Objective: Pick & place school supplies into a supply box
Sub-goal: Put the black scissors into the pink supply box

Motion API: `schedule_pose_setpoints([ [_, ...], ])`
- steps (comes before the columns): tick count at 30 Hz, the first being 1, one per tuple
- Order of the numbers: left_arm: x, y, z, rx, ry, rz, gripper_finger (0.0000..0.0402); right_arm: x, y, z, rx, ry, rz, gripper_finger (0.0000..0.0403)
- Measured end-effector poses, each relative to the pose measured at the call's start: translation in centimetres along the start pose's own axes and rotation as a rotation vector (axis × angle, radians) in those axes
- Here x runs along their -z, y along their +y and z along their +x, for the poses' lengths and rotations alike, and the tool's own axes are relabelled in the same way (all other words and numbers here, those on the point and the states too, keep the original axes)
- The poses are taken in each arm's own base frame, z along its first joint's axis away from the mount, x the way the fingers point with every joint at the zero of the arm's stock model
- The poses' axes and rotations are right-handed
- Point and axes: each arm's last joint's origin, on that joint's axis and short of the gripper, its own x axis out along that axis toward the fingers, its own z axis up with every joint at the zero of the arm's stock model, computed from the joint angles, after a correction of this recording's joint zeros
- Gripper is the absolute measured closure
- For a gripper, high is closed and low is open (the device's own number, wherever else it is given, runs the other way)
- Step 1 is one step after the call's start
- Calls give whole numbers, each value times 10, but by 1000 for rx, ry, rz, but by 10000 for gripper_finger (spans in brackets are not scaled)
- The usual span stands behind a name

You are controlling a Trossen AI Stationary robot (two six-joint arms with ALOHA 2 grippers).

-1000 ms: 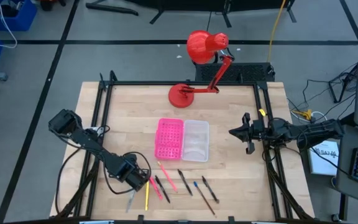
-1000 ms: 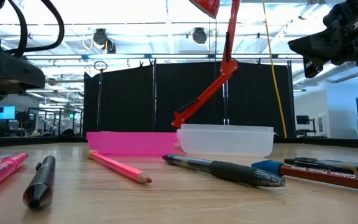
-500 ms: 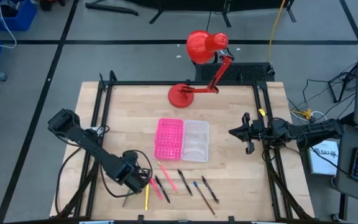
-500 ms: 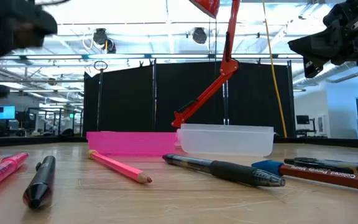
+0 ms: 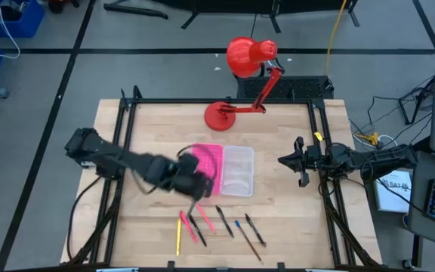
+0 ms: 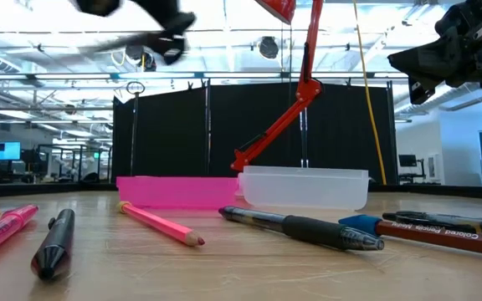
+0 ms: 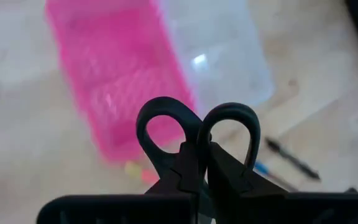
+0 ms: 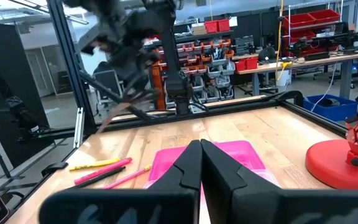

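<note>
L gripper [image 5: 192, 183], blurred, grips scissors [image 7: 197, 146] by pink box half [image 5: 207, 168]; blades stick out. R gripper [image 5: 299, 161] fingers together, nothing held.

Left gripper [image 5: 189, 180] is motion-blurred beside the pink tray half [image 5: 211, 156]; scissor blades stick out past its fingers [image 7: 185, 180].

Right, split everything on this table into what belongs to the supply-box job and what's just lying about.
Job in hand:
- scissors, held in the left gripper
- pens and pencils on the table
- supply box

Lying about:
- red desk lamp
- right gripper, idle at the table's right edge
</note>
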Motion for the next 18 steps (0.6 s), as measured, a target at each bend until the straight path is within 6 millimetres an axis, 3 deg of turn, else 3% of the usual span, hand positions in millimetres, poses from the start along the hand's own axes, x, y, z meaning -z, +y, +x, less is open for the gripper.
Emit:
schedule_pose_setpoints([
  [10,-106,-35,79,59,27,63,387,0,0,0,0,1,0,403],
  [14,-135,-44,107,86,56,60,387,0,0,0,0,2,0,403],
  [18,-150,-51,131,107,76,64,387,0,0,0,0,2,0,403],
])
